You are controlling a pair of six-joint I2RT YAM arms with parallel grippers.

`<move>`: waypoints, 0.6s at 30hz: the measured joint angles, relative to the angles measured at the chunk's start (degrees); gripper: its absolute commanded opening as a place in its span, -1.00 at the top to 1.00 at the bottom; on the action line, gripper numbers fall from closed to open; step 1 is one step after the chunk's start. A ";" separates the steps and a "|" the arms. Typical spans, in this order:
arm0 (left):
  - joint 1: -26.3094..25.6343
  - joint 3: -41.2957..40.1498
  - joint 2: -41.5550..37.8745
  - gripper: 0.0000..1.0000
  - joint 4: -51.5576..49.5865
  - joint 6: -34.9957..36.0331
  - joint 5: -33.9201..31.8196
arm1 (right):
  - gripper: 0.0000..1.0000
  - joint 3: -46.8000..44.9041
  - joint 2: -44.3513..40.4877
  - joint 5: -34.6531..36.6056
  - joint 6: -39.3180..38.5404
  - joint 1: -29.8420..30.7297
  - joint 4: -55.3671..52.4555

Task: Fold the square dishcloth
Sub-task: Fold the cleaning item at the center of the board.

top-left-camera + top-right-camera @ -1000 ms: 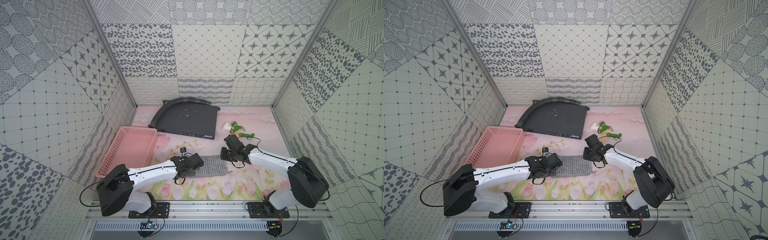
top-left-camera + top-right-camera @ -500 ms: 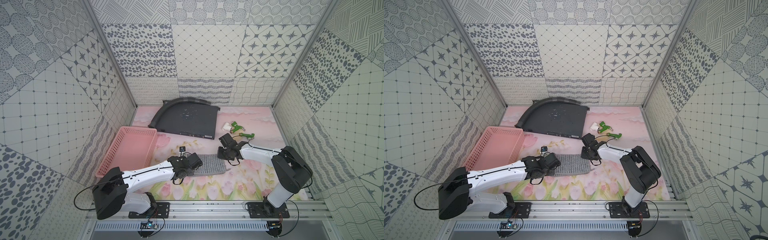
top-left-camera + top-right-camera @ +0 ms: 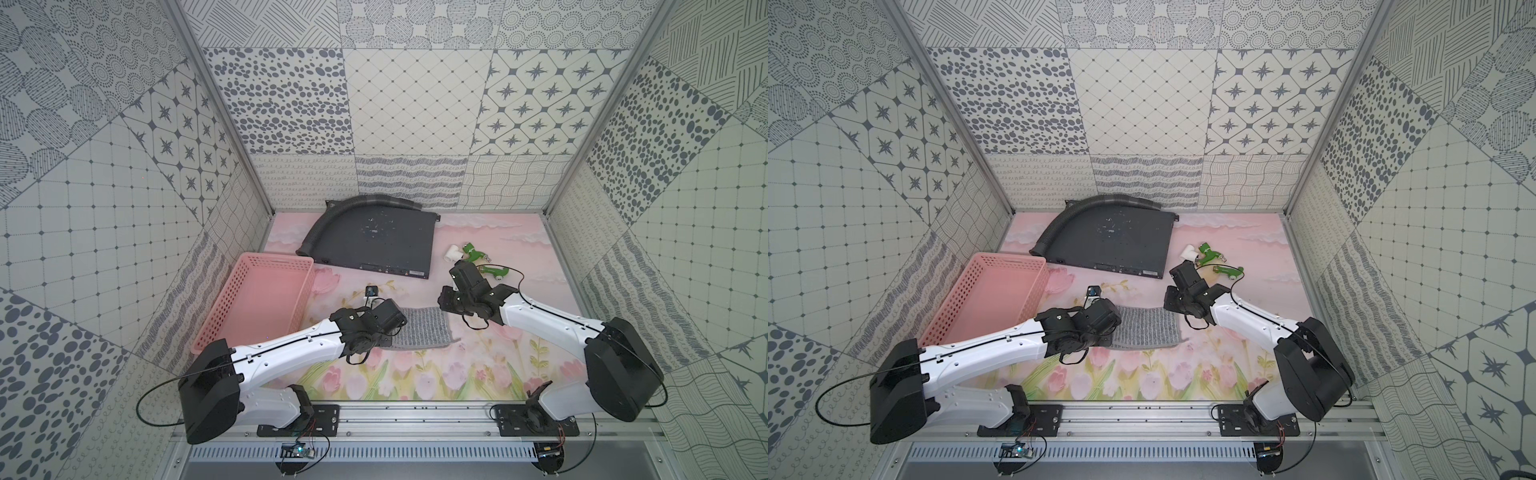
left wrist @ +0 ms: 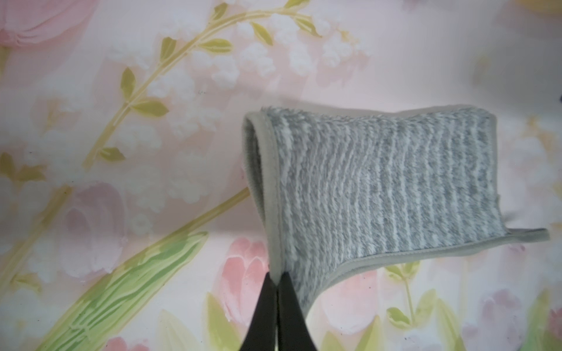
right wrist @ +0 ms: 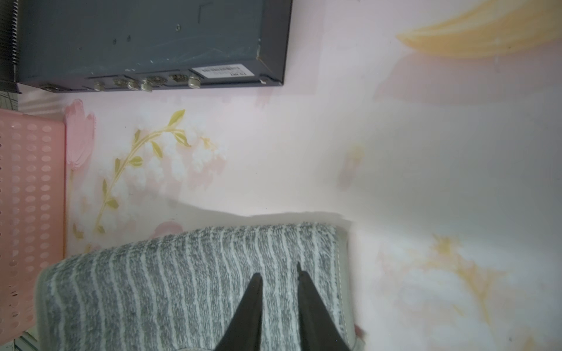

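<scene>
The square dishcloth [image 3: 424, 328] [image 3: 1147, 330], grey with thin whitish stripes, lies doubled over on the flowered mat between the two arms. In the left wrist view the dishcloth [image 4: 380, 188] shows two layers, and a lower corner sticks out past the upper one. My left gripper [image 4: 276, 281] is shut on its hemmed edge at one corner. My right gripper [image 5: 278, 272] hangs over the dishcloth [image 5: 182, 282] near its hemmed side, jaws a little apart with nothing between them. In both top views the wrists hide the fingertips.
A pink perforated basket [image 3: 257, 299] stands left of the cloth. A dark flat metal box [image 3: 374, 241] with a ribbed hose [image 3: 332, 216] on it lies at the back. Green and white plastic pieces [image 3: 471, 251] lie behind the right wrist. A small black object [image 3: 371, 291] sits near the left wrist.
The right gripper's jaws have parted a little, and its elbow swung inward, then back out to the right. The left gripper keeps its hold, and has risen a little.
</scene>
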 measured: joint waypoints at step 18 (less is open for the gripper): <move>-4.35 8.87 7.63 1.00 0.50 7.15 6.54 | 0.67 -7.67 -0.17 -1.60 4.00 0.00 -0.94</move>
